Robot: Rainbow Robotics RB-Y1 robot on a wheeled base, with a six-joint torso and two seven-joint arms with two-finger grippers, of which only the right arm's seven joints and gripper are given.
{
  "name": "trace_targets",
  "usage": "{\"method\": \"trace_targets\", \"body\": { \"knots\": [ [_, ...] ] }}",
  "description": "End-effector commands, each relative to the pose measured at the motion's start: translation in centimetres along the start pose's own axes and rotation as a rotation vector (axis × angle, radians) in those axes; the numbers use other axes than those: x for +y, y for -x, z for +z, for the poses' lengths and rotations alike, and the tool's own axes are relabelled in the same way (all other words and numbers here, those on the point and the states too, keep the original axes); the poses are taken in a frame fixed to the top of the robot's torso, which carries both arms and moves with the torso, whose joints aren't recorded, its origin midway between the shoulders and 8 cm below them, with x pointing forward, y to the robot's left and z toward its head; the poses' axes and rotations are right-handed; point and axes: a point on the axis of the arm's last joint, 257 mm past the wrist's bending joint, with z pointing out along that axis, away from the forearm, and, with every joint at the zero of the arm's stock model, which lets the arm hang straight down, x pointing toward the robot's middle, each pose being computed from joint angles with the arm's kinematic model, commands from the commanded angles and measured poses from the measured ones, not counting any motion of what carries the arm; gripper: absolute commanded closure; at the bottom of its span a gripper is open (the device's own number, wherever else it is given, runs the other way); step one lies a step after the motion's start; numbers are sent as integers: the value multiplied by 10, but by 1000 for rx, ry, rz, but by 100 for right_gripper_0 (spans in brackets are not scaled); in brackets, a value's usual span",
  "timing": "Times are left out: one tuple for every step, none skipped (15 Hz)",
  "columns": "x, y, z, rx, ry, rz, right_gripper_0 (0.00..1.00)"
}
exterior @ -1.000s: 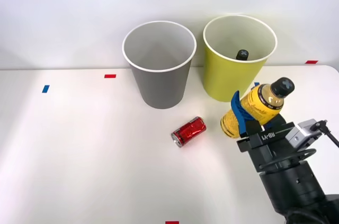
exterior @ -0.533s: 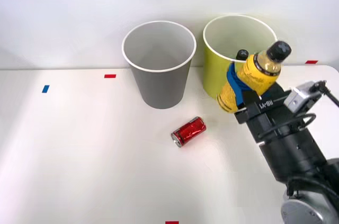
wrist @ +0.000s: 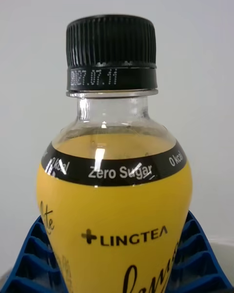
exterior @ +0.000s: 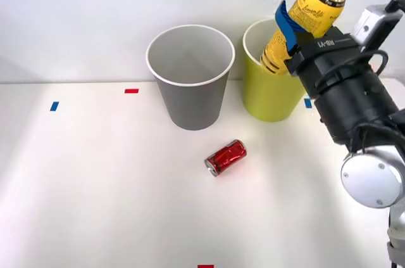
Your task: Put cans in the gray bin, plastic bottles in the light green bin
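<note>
Gray bin [exterior: 190, 78] and light green bin [exterior: 273, 84] noted side by side at table rear. Right gripper [exterior: 292, 27] clamped on yellow-label bottle [exterior: 309, 19], held tilted above green rim. Release advised once centred over opening. Red can [exterior: 225, 157] lying on table, w/o contact.

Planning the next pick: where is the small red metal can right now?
In the front view, the small red metal can lies on its side on the white table, in front of the gray bin.

yellow-labelled bottle [exterior: 309, 16] with black cap, shiny red can [exterior: 226, 157], gray bin [exterior: 190, 78], yellow-green bin [exterior: 271, 94]
</note>
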Motion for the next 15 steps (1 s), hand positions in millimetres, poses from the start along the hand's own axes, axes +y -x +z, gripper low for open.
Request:
{"method": "trace_targets", "body": {
  "knots": [
    [-13, 11, 25, 41, -7, -3, 100],
    [-20, 6, 35, 44, -19, 4, 100],
    [-25, 3, 43, 40, -28, 7, 100],
    [-30, -1, 52, 39, -37, 8, 100],
    [-34, -5, 60, 45, -47, 3, 100],
    [-38, -8, 67, 51, -53, -8, 100],
    [-44, -13, 73, 62, -69, -37, 100],
    [-48, -18, 77, 74, -79, -55, 100],
    [-52, -23, 82, 83, -88, -60, 100],
    [-55, -27, 88, 91, -92, -62, 100],
    [-58, -31, 92, 101, -96, -65, 100],
    [-64, -35, 96, 110, -105, -70, 100],
    [-67, -36, 101, 113, -112, -77, 100],
    [-73, -39, 104, 122, -121, -81, 100],
    [-78, -41, 107, 127, -129, -88, 100]
  ]
}}
